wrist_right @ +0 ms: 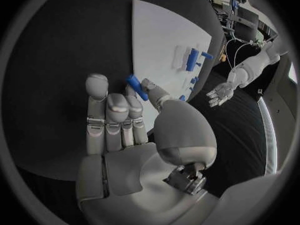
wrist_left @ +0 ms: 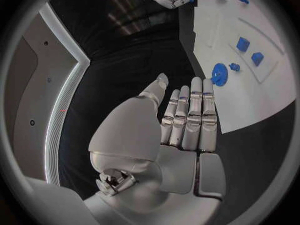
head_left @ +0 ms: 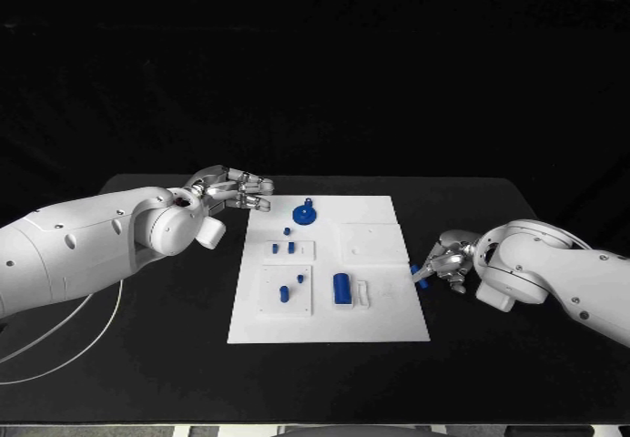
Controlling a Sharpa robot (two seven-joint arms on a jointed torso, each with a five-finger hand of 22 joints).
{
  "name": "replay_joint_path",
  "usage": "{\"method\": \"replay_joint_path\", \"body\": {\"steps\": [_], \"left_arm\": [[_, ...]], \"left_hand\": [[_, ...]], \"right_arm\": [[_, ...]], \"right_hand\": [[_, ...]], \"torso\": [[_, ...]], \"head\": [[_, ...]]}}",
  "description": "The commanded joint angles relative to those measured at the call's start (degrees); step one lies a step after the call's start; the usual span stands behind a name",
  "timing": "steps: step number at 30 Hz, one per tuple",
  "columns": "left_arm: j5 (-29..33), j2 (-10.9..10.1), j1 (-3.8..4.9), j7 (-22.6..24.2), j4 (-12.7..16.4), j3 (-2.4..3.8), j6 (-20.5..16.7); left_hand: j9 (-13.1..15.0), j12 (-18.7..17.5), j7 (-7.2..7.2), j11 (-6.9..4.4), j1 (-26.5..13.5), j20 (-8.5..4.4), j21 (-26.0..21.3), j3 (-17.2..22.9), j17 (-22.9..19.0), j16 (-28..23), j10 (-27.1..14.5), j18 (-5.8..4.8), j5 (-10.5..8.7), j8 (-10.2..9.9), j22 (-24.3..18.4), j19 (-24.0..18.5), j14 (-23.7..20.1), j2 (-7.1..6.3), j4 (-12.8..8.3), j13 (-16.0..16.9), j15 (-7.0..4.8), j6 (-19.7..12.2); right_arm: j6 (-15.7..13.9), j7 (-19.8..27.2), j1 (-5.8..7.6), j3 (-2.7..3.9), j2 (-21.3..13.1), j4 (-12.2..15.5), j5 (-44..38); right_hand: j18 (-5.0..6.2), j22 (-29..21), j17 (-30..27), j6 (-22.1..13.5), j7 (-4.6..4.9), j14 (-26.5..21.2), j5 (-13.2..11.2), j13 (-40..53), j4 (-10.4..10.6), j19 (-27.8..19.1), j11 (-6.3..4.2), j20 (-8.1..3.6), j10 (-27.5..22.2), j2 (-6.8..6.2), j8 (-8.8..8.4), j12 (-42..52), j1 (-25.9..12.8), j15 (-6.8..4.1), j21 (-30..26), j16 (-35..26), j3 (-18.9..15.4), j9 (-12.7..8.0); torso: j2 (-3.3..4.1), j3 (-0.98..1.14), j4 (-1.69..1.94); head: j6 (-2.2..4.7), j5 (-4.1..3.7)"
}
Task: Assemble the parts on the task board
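beside the task board (head_left: 394,319), blue part (wrist_right: 137,87) pinched in right hand (wrist_right: 134,130); left hand (wrist_left: 181,120) empty, fingers extended

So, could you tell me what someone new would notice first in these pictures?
Probably the white task board in the middle of the black table, dotted with small blue parts, a round one near its far edge. Next, the right hand beside the board's right edge, pinching a blue peg, while the left hand hovers open at the far-left corner.

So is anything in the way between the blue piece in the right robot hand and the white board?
Nothing visible. The right robot hand holds a small blue piece beside the task board, with one end at the board's right edge.
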Motion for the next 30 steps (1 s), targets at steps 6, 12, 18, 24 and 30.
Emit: {"method": "replay_joint_path", "body": {"steps": [6, 12, 18, 24, 30], "left_arm": [[-0.06, 0.15, 0.03, 0.1, 0.01, 0.02, 0.85], [-0.06, 0.22, 0.03, 0.02, -0.01, 0.0, 0.86], [-0.06, 0.43, 0.03, 0.0, -0.11, -0.01, 0.81], [-0.06, 0.64, 0.03, 0.0, -0.16, -0.02, 0.82], [-0.06, 0.64, 0.03, 0.0, -0.16, -0.02, 0.8]], "left_hand": [[0.08, 0.29, -0.01, -0.16, -0.39, -0.15, 0.19, -0.08, 0.07, -0.23, -0.2, -0.36, -0.21, 0.01, -0.05, 0.34, -0.4, 0.36, 0.25, 0.04, -0.03, -0.27], [0.08, 0.29, -0.01, -0.16, -0.39, -0.15, 0.19, -0.08, 0.07, -0.23, -0.2, -0.36, -0.21, 0.01, -0.05, 0.34, -0.4, 0.36, 0.25, 0.04, -0.03, -0.27], [0.09, 0.3, -0.01, -0.17, -0.46, -0.13, 0.2, -0.11, 0.08, -0.22, -0.22, -0.36, -0.21, 0.02, -0.18, 0.33, -0.42, 0.43, 0.27, 0.04, -0.02, -0.3], [0.09, 0.3, -0.01, -0.17, -0.46, -0.13, 0.2, -0.11, 0.08, -0.22, -0.22, -0.36, -0.21, 0.02, -0.18, 0.33, -0.42, 0.43, 0.27, 0.04, -0.02, -0.3], [0.09, 0.3, -0.01, -0.17, -0.46, -0.13, 0.2, -0.11, 0.08, -0.22, -0.22, -0.36, -0.21, 0.02, -0.18, 0.33, -0.42, 0.43, 0.27, 0.04, -0.02, -0.3]], "right_arm": [[-2.1, 1.18, -0.01, 1.5, -0.22, 0.25, 1.37], [-2.17, 0.68, 0.0, 1.93, -0.03, 2.86, 1.06], [-1.0, -0.34, 0.01, 1.82, 1.23, 5.76, 0.64], [-0.94, -1.49, 0.01, 0.67, 2.97, 6.86, -0.89], [-0.98, -2.15, 0.01, -0.46, 4.44, 6.9, -1.32]], "right_hand": [[-0.45, 0.17, 0.03, 0.46, -0.18, 0.03, 1.02, 0.02, -2.66, 2.41, -0.26, 0.04, 0.35, 0.05, 0.37, -0.06, -0.31, -0.06, -0.05, -0.12, 1.98, 0.48], [-0.48, 0.22, 0.05, 0.57, -0.24, 0.04, 1.46, 0.03, -2.65, 2.41, -0.32, 0.01, 0.4, 0.02, 0.38, -0.02, -0.39, -0.09, -0.03, -0.09, 1.65, 0.47], [-0.59, 0.26, 0.05, 0.52, -0.35, 0.07, 1.51, -0.03, -2.32, 2.36, -0.33, 0.06, 0.38, 0.22, 0.36, -0.08, -0.56, -0.03, -0.13, -0.05, 0.9, 0.36], [-0.67, 0.4, 0.04, 0.61, -0.39, 0.07, 1.49, -0.02, -2.23, 2.38, -0.32, 0.09, 0.41, 0.27, 0.37, -0.03, -0.47, 0.0, -0.03, -0.03, 0.53, 0.32], [-0.69, 0.39, 0.04, 0.71, -0.47, 0.06, 1.83, -0.02, -2.03, 2.38, -0.42, 0.05, 0.42, 0.34, 0.36, -0.03, -0.74, -0.05, -0.2, 0.0, 0.29, 0.25]], "torso": [[-0.01, -0.1, 0.08], [0.0, -0.08, 0.04], [0.03, -0.12, 0.05], [0.06, -0.08, 0.11], [0.05, -0.02, 0.08]], "head": [[0.25, 0.14], [0.23, 0.1], [0.39, -0.02], [0.42, -0.1], [0.38, -0.09]]}}
